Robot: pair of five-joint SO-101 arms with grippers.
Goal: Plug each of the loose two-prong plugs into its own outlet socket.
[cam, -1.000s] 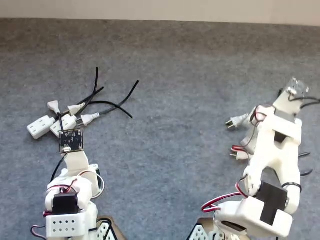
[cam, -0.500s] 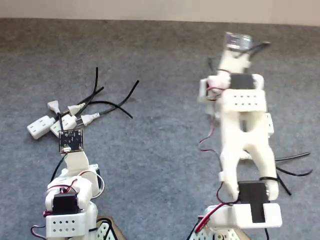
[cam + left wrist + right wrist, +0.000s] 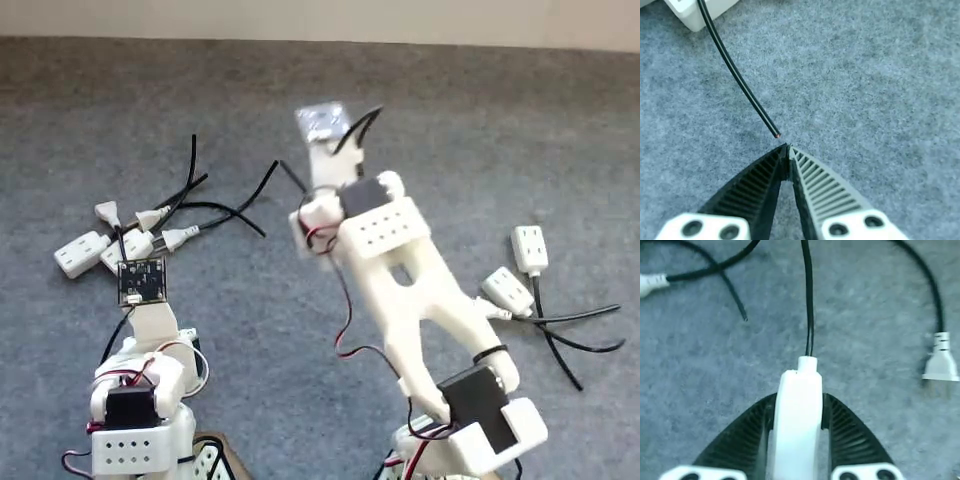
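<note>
**High view: one socket held over the middle of the table**

Near the left edge of the table (image 3: 420, 90), two white outlet sockets (image 3: 80, 253) lie side by side. Just beside them are three loose plugs (image 3: 150, 217), and their black cords cross each other. I cannot tell whether any of them sits in a socket. The left gripper (image 3: 789, 150) hangs low over the bare table beside this group. Its fingers are pressed together on nothing, and a cut cord end (image 3: 777, 135) lies just before the tips.

Over the middle of the table, the right gripper (image 3: 799, 399) has its fingers clamped on a held socket (image 3: 796, 435). This is a white body whose cord runs away from the tips, and it has no prongs. Near the right edge lie two more sockets (image 3: 528, 247), close together.

I judge the step to be the carrying of one socket across the table. The next move calls for lowering the held socket to the table and letting it go. A socket looks light and may slide, so the left arm could hold it.
</note>
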